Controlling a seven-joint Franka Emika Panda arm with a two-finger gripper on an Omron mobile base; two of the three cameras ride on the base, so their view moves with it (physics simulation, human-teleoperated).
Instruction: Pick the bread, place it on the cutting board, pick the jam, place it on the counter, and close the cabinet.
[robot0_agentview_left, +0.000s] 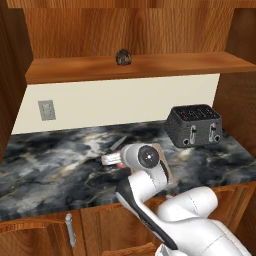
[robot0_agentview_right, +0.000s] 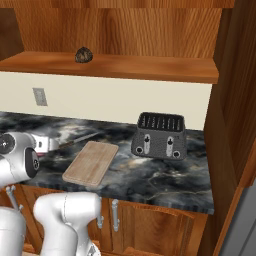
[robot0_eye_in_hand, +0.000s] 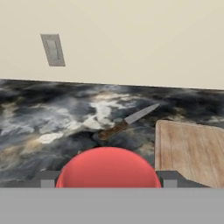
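My jaws are clenched on the jam; in the hand view its red round body sits between my two dark fingertips, low over the desk; the dark marble top runs under it, veined in white and tan. Just ahead of the jam lies a knife flat on the desk, its blade pointing toward the wall; the cutting board lies bare beside the knife, to its right. The bread is on the shelf of the cabinet, a small dark lump well above the desk, near the back panel. A toaster stands on the desk to the right of the board, close to the wall; a grey outlet is set in the pale wall at left.
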